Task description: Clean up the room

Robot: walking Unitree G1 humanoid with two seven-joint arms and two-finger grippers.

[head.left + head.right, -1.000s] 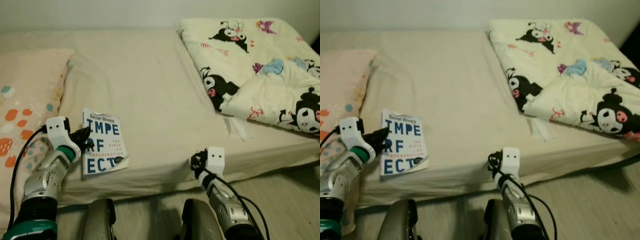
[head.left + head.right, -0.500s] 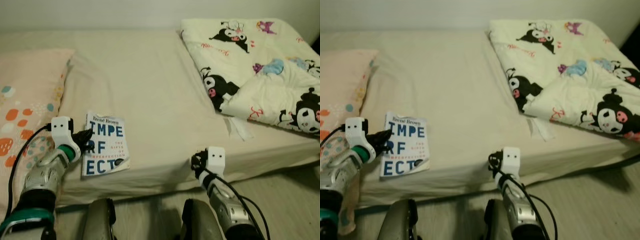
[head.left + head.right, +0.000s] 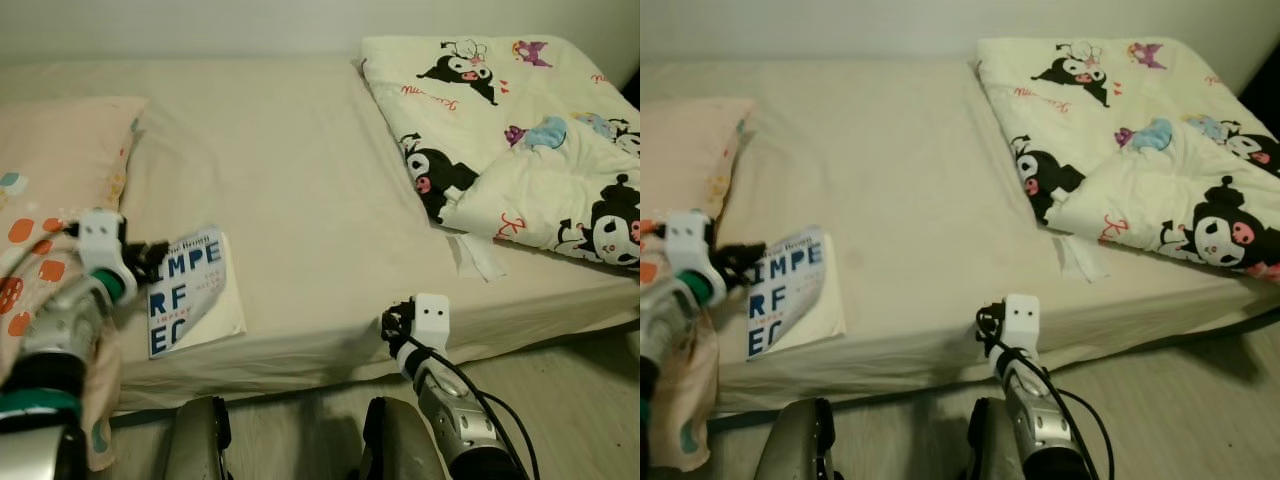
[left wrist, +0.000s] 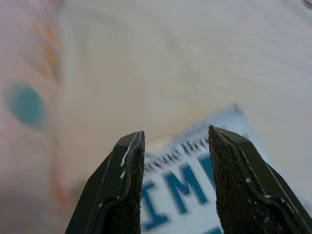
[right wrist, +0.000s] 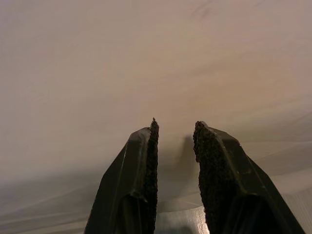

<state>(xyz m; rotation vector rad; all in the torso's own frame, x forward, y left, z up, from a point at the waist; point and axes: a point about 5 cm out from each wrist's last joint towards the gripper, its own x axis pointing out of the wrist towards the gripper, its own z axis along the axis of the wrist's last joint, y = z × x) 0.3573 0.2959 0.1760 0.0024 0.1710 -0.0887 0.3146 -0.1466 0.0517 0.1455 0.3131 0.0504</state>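
Observation:
A white paperback book (image 3: 185, 295) with big blue letters lies near the front edge of the bed (image 3: 300, 170), beside a pillow. Its cover is bent up, and a white page shows underneath on the right side. My left gripper (image 3: 155, 262) sits at the book's top left corner, fingers open. In the left wrist view the blurred book (image 4: 178, 190) lies just beyond the two fingertips (image 4: 129, 161). My right gripper (image 3: 392, 320) hovers at the bed's front edge, fingers a little apart and holding nothing; in the right wrist view it (image 5: 175, 129) faces the bare sheet.
A pink pillow (image 3: 50, 170) with orange and teal spots lies at the left. A cream blanket (image 3: 520, 130) with black cartoon figures covers the bed's right side. Pale floor (image 3: 580, 390) runs along the front right, and my knees (image 3: 200, 440) stand close to the bed.
My left gripper has pulled back to the left and up. The book slid left with it, turned slightly, and its cover has curled up. The right arm has stayed still.

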